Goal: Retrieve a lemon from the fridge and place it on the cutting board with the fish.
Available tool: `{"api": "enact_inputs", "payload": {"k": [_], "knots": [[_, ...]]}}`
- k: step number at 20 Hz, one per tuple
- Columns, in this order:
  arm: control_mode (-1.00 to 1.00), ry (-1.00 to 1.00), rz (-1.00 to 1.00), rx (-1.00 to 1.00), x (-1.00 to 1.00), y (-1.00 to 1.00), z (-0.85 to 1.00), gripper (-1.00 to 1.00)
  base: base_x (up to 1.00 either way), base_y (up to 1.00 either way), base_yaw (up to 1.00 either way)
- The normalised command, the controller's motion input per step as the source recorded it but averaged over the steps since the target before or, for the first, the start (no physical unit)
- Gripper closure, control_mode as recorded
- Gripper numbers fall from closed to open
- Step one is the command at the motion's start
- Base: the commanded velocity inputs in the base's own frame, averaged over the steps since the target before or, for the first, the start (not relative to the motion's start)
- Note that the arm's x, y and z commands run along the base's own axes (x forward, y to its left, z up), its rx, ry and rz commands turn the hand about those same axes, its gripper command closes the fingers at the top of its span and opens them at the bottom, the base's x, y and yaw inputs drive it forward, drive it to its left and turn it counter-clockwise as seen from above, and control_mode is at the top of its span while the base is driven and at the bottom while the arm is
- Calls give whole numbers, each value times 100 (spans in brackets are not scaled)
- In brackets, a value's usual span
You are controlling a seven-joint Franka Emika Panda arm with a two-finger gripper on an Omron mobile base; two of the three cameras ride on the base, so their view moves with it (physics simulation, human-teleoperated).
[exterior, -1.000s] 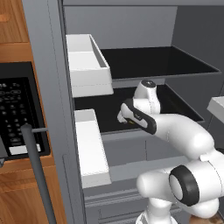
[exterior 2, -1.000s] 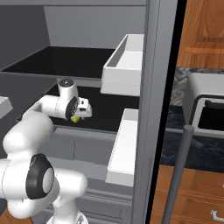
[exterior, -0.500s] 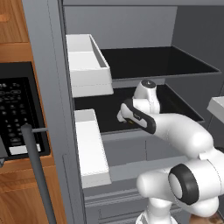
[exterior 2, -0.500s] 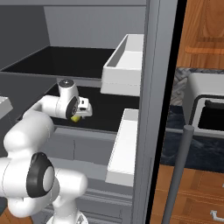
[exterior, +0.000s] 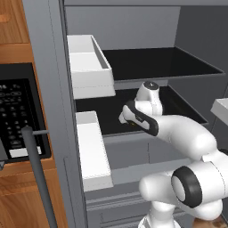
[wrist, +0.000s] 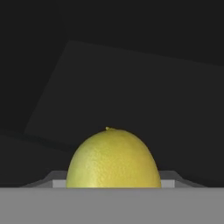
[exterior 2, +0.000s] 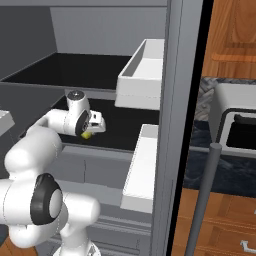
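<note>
The tall matte grey double-door fridge [exterior: 44, 67] stands open, and the small yellow-green oval lemon [exterior 2: 87, 134] lies on its dark lower shelf [exterior: 102, 116], directly at the tip of the claw [exterior 2: 95, 125] of the white arm [exterior: 178, 133]. In the hand view the lemon [wrist: 113, 159] sits centred just ahead of the claw with its pointed end directed away, so its long axis runs along the approach line; whether the claw is spread or already pinching the fruit cannot be told. The arm reaches forward into the fridge, forearm roughly level above the shelf and hand angled down toward the shelf.
</note>
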Motion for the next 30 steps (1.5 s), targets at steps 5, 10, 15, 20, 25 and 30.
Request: {"api": "enact_inputs", "payload": {"k": [5, 10, 15, 20, 25, 30], "knots": [[-100, 0, 0, 0, 0, 0, 0, 100, 0, 0, 0], [-100, -3, -4, 0, -56, 0, 17, 100, 0, 0, 0], [-100, -1, -17, -2, -83, 0, 23, 100, 0, 0, 0], [-100, 0, -11, 0, -76, -1, 15, 100, 0, 0, 0], [-100, 3, -11, 0, -49, -12, 49, 100, 0, 0, 0], [-100, 10, -7, 0, -42, -23, 64, 100, 0, 0, 0]]}}
